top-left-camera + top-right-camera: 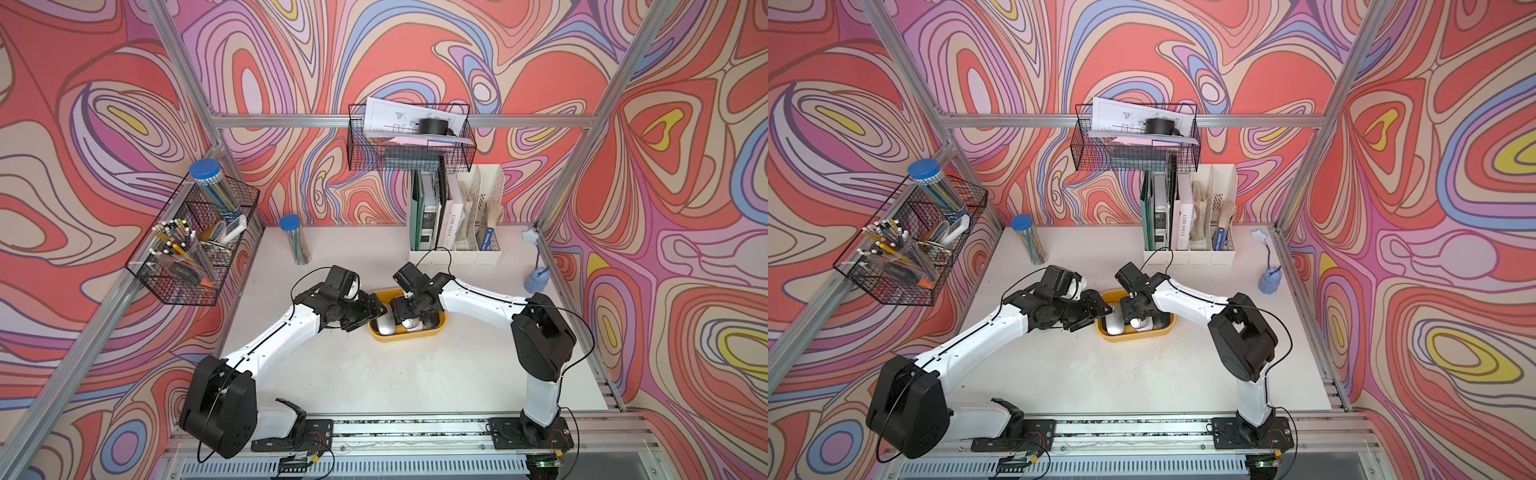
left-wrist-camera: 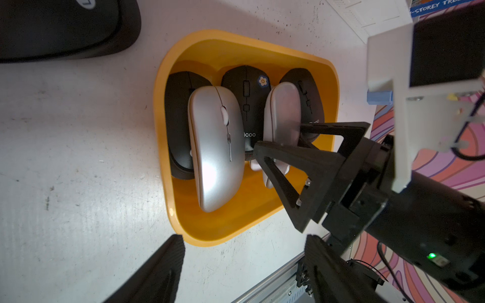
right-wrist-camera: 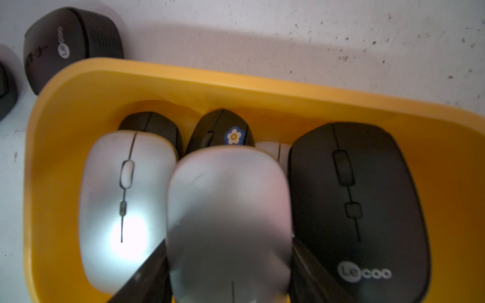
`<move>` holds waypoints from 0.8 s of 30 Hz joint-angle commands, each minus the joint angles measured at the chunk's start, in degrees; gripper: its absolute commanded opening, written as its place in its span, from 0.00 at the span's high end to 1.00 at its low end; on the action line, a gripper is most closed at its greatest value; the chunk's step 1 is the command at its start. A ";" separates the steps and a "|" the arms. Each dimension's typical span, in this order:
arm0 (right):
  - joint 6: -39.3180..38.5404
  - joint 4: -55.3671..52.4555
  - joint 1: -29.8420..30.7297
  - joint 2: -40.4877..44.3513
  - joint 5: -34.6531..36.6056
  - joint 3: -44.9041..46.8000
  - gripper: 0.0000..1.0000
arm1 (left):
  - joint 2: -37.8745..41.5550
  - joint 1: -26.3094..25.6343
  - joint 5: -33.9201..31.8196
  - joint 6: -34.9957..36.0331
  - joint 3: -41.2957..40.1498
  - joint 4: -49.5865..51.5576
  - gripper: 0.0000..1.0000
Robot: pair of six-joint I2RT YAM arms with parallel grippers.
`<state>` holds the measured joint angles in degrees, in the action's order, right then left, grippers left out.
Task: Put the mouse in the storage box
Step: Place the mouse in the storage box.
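A shallow yellow-orange storage box sits in the middle of a white table. Inside it lie a few pale mice and several black mice. The right gripper reaches down into the box, and a pale mouse sits tilted between its two black fingers. The fingers lie close along the mouse's sides, but I cannot tell whether they press it. The left gripper hovers at the box's end, jaws spread wide and holding nothing. One more black mouse rests on the table just outside the box.
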<state>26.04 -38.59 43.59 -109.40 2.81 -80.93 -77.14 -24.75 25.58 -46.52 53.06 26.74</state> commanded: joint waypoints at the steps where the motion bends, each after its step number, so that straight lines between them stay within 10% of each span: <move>1: -0.10 -0.53 0.27 -1.18 1.19 0.74 0.33 | -0.72 0.16 0.61 0.54 -0.02 -0.27 0.21; 24: 0.19 -1.01 1.34 2.92 1.40 0.64 0.29 | 0.16 0.21 -4.86 3.64 4.42 6.42 0.20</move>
<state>26.06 -38.79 44.34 -109.08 3.51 -80.66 -77.49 -24.75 23.73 -45.15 54.85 29.39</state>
